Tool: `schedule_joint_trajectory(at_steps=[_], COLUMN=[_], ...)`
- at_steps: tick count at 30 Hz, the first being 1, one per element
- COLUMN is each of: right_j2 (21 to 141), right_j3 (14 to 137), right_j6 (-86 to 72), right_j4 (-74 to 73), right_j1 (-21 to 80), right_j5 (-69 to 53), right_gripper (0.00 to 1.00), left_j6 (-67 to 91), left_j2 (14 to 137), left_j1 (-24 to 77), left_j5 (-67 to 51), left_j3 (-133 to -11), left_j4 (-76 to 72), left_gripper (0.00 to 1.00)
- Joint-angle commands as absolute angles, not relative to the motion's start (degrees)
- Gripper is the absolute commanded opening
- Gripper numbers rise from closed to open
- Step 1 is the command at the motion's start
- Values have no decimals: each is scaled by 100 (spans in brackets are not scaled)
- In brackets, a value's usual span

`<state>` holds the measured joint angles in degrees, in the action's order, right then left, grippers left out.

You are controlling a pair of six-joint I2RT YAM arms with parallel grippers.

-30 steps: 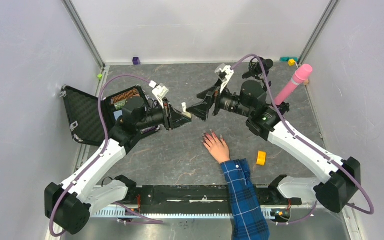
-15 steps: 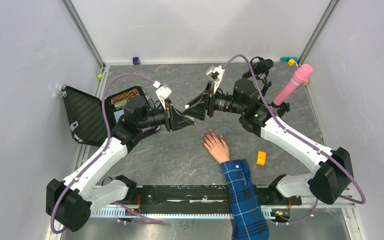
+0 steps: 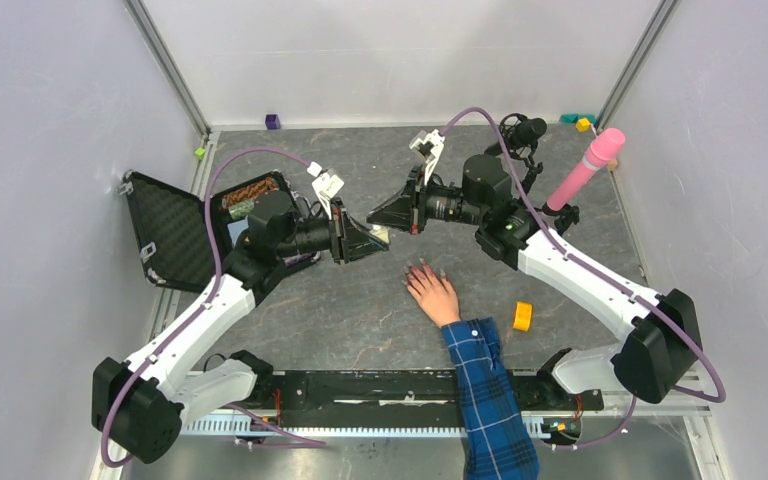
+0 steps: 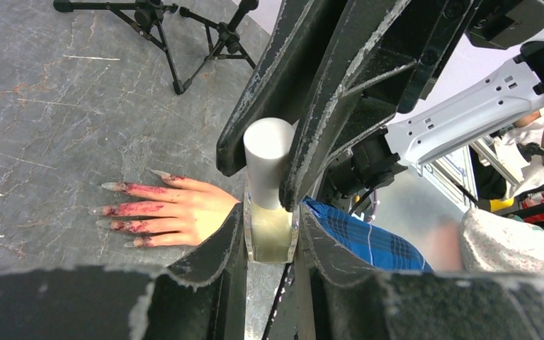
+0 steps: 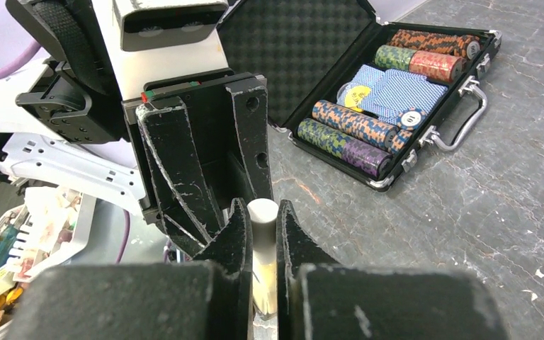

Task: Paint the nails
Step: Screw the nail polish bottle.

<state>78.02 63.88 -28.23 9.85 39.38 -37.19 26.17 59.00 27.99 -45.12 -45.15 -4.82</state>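
"Seen from above, why do the arms meet in mid-air?"
"The left jaws clench the small bottle [image 3: 381,234] steady above the grey, stone-look surface [image 3: 340,310]. The nails [image 3: 423,267] lie nearby, on the hand [image 3: 433,293] spread flat."
"And the left wrist view?"
"Clear glass body gripped, with the smooth white cap [image 4: 268,159] above."
"Right wrist?"
"The right jaws are clamped on that cap, presumably to unscrew it."

bottle [image 4: 270,237] base hidden in left hand [image 4: 270,214], sleeve [image 3: 488,400] cut off, nails [image 3: 422,266] tiny overhead
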Motion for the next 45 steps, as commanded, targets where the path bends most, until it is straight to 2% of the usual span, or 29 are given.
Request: schedule_joint_trajectory(at_steps=[1, 12, 19, 21, 30, 45], right_j2=[7784, 7859, 8148, 8237, 8837, 9173], right_j3=[6621, 6760, 7089, 7095, 7589, 8062], right_j6=[-2592, -2108, -2281, -2570, -2888, -2650], right_j4=[607, -538, -1182, -1173, -795, -778], right_j1=[3966, 4767, 5740, 5887, 6442, 6688], right_j5=[-3406, -1490, 826, 1173, 1855, 2002], right_gripper=[0, 0, 0, 0, 0, 0], left_j6=[2670, 2635, 2701, 2737, 2914, 3006], left_j2=[5766, 5677, 5596, 5580, 5620, 5634], left_j1=[2810, 2786, 2700, 2666, 2533, 2438], left_j5=[-4212, -3595, -3233, -3183, -3120, -3155], left_j3=[-4716, -4676, -4615, -4598, -4535, -4500], left_j4=[-703, -488, -449, -464, -545, -624], left_gripper=[2, 2, 2, 2, 2, 2])
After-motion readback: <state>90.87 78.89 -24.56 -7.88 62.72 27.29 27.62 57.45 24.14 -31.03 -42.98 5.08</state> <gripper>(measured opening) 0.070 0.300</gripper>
